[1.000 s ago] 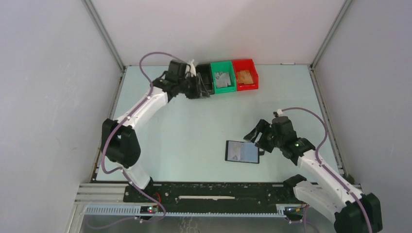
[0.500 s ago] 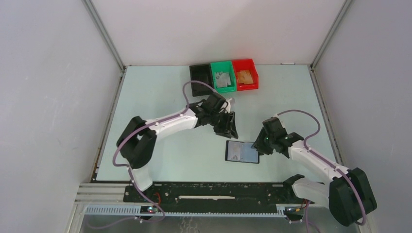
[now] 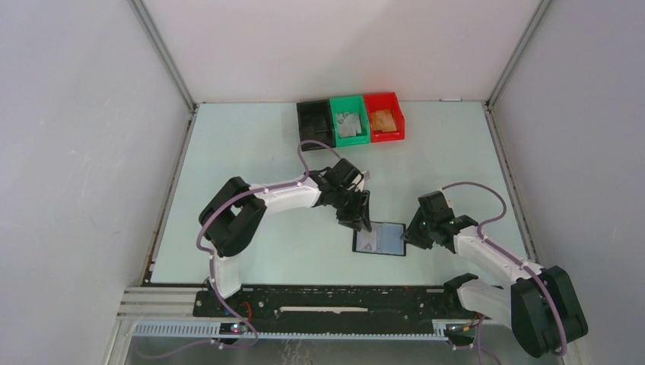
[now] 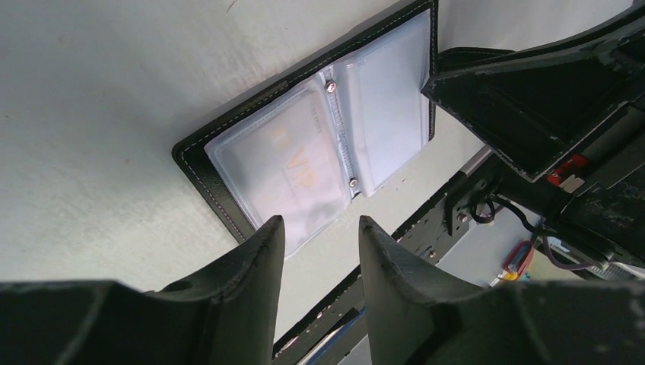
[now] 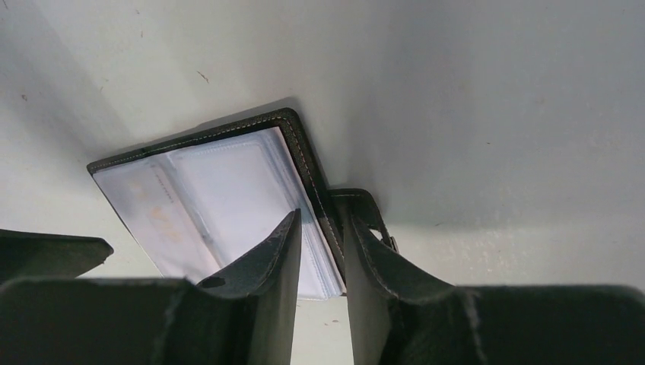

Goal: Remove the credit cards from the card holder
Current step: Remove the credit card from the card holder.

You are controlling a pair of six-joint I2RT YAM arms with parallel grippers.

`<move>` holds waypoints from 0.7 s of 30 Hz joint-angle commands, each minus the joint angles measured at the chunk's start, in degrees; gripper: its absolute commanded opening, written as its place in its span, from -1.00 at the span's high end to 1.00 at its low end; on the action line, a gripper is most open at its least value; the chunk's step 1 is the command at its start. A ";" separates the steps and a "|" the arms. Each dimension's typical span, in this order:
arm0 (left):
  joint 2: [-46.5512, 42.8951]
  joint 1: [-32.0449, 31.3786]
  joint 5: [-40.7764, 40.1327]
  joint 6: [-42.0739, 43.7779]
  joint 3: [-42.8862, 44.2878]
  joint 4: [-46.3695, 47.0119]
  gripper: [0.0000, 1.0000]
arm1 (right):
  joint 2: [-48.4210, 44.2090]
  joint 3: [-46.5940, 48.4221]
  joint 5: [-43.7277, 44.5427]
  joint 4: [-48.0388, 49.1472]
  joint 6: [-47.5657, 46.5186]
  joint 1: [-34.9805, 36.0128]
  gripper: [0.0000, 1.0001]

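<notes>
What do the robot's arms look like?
The left arm and right arm are both white tubes joined by chunky black joints. A purple cable loops along each. The left gripper and right gripper each have two black wedge-shaped fingers.

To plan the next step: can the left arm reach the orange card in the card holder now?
Probably yes: the left tool hangs open just over the orange card, and the right tool sits at the other edge of the card holder.
</notes>
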 commanded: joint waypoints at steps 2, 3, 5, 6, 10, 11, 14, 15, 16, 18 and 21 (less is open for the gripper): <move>1.47 -0.42 -0.73 -0.92 -0.07 -0.11 0.09 | 2.00 -2.11 -1.02 4.09 -0.36 -1.49 0.29; 1.47 -0.45 -1.26 -0.92 -0.11 -0.29 0.09 | 2.35 -2.26 -1.26 4.44 -0.42 -1.59 0.29; 1.67 -0.72 -2.79 -0.61 0.03 -1.06 0.08 | 2.58 -2.25 -1.47 4.84 -0.61 -1.64 0.29; 1.79 -0.78 -3.18 -0.45 0.09 -1.39 0.08 | 2.64 -2.26 -1.50 4.98 -0.62 -1.71 0.29; 2.44 -1.11 -4.84 -0.10 0.22 -2.28 0.08 | 2.81 -2.25 -1.84 5.34 -0.62 -1.81 0.29; 2.64 -1.22 -4.88 -0.04 0.22 -2.36 0.08 | 2.82 -2.28 -1.91 5.30 -0.62 -1.86 0.29; 3.24 -1.64 -4.45 0.04 0.55 -2.23 0.08 | 2.81 -2.25 -2.03 5.35 -0.65 -1.86 0.29; 3.35 -1.79 -4.05 0.05 0.79 -2.17 0.08 | 2.80 -2.28 -2.00 5.34 -0.64 -1.82 0.29; 3.50 -1.91 -3.57 0.05 1.04 -2.00 0.08 | 2.77 -2.28 -2.03 5.30 -0.62 -1.81 0.29; 3.76 -2.16 -2.19 -0.07 1.43 -1.30 0.08 | 2.82 -2.31 -2.08 5.30 -0.57 -1.81 0.29; 3.64 -2.29 -0.39 -0.60 1.90 -0.06 0.09 | 2.73 -2.32 -2.02 5.18 -0.53 -1.81 0.29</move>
